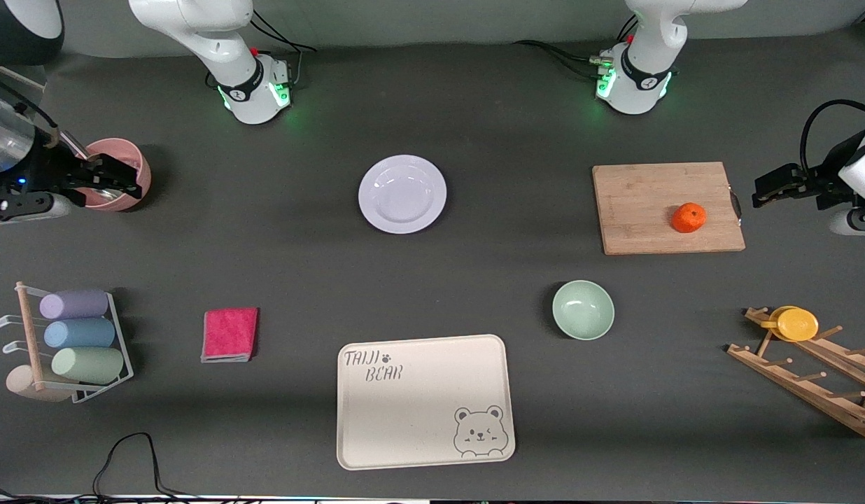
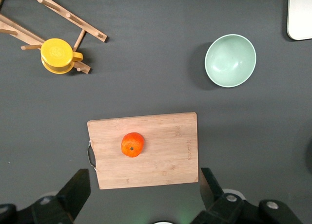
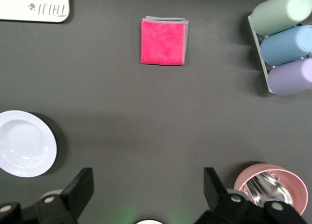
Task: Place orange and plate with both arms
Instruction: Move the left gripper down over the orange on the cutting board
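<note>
bear tray (image 1: 424,402): cream, rectangular, nearest the front camera, bare.

then across the front view from its one edge to the other:

cup rack (image 1: 82,336): four pastel cups lying on their sides, toward the right arm's end of the table.

right gripper (image 1: 121,180): up in the air over the pink bowl (image 1: 117,175), fingers apart, holding nothing; this arm waits.

pink cloth (image 1: 229,334): folded, between the cup rack and the bear tray.

plate (image 1: 402,193): white, flat on the table mid-way along it, farther from the front camera than the bear tray, nothing on it.

green bowl (image 1: 583,309): empty, beside the bear tray toward the left arm's end.

cutting board (image 1: 667,207): wooden, farther from the camera than the green bowl.

orange (image 1: 688,217): on the cutting board, near its handle edge, untouched.

left gripper (image 1: 772,189): in the air just off the cutting board's handle edge, fingers spread wide, empty.

yellow cup (image 1: 795,323): on the wooden peg rack (image 1: 817,378).

risk: the orange is round and may roll off the board if a finger nudges it before closing. the plate is shallow and glossy; a rim pinch may slip.
</note>
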`<state>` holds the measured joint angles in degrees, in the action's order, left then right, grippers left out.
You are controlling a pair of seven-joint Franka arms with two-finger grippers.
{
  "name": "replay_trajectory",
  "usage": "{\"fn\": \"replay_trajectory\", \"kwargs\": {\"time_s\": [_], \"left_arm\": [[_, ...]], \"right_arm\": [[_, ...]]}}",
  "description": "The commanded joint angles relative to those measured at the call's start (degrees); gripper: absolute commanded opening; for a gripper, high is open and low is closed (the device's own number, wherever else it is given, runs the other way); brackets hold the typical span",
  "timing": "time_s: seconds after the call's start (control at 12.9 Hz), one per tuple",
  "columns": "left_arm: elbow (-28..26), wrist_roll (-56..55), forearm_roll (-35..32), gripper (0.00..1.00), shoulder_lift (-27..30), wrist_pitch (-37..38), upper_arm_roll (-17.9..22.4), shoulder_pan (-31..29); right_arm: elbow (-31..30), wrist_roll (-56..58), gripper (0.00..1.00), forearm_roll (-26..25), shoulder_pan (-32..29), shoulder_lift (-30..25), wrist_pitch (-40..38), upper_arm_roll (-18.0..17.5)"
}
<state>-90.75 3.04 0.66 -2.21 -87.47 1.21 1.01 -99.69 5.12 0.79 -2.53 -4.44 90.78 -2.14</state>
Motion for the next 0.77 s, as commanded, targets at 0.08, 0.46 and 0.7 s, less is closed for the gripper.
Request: {"fn": "replay_trajectory", "kwargs": {"time_s": [0.08,0.46,0.7], "left_arm": [[0.49,-0.75,-0.40,1.00,-0.07,0.98,0.02,0.13],[-3.88,0.48,-1.27,1.00,4.91,2.13,0.90,-0.39],[-14.77,4.86,-2.60,1.00,15.19,0.46,1.60,-3.63]], "right_arm": [[1.16,-0.55,1.00,0.78,1.03,0.57,-1.49,1.09],[2.13,-0.46,1.00,2.28,1.30,1.36,-1.49,1.00],[4.23,-0.46,1.00,2.28,1.38,4.26,-1.31,0.82]]}}
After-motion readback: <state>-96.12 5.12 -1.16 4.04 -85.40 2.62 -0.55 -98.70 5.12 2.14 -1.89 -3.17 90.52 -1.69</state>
